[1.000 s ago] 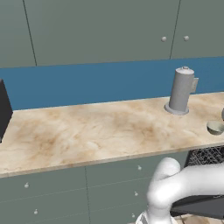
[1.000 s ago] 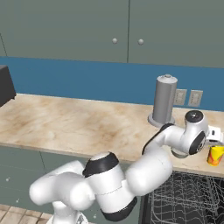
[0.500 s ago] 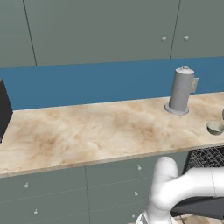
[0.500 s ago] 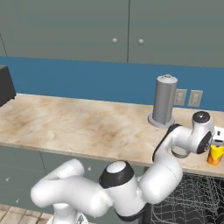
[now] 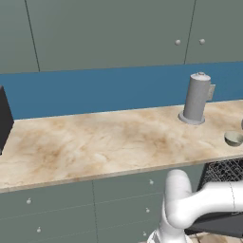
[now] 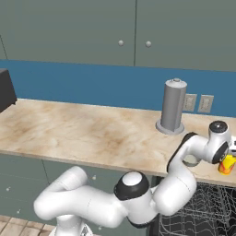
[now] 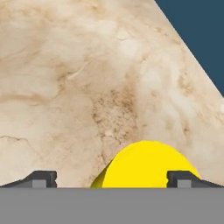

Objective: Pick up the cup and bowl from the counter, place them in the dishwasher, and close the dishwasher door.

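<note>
In the hand view a yellow cup [image 7: 146,165] sits low between my gripper's [image 7: 111,179] two finger tips, which stand wide apart on either side of it; the gripper is open. In the right base view the cup [image 6: 225,164] stands on the counter [image 6: 92,133] at the far right, just under my wrist [image 6: 215,146]. The small pale bowl [image 5: 233,138] rests near the counter's front edge, and my forearm partly covers the bowl [image 6: 190,160] in the right base view. Below it the dishwasher [image 6: 198,214] is open, showing its wire rack [image 5: 224,171].
A tall grey canister [image 6: 173,106] stands at the back of the counter, left of two wall outlets [image 6: 198,103]. A black appliance [image 5: 4,118] sits at the far left end. Grey knobbed drawers [image 5: 71,209] run under the worktop.
My arm has stretched further right, and the hand has moved right and slightly down over the yellow cup. Bowl, cup and canister have stayed put.
</note>
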Robot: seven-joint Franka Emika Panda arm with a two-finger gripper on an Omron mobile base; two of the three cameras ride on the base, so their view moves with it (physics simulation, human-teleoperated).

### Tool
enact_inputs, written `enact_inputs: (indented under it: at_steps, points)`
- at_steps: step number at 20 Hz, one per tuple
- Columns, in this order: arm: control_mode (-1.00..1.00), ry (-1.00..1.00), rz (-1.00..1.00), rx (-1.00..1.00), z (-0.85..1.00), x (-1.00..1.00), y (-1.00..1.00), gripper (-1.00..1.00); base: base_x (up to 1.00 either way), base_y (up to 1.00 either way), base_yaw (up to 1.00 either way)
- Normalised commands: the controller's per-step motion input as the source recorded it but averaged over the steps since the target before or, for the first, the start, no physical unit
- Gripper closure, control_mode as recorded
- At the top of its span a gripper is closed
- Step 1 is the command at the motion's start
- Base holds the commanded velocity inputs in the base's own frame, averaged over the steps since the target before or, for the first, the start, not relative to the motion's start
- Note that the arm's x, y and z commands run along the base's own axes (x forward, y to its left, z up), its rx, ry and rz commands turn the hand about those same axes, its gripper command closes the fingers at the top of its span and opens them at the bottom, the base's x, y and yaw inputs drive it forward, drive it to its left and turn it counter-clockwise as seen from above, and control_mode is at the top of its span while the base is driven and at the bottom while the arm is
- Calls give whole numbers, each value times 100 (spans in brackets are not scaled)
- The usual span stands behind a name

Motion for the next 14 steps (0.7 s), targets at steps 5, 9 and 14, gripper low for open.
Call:
enact_inputs:
  at_steps: [5, 9, 14]
  points:
    - [-100, 0, 0, 0, -24, 30, -18, 100, 0, 0, 0]
    - [-100, -2, 0, 0, -5, 8, -6, 100, 0, 0, 0]
    - [-100, -4, -1, 0, 0, 0, 0, 100, 0, 0, 0]
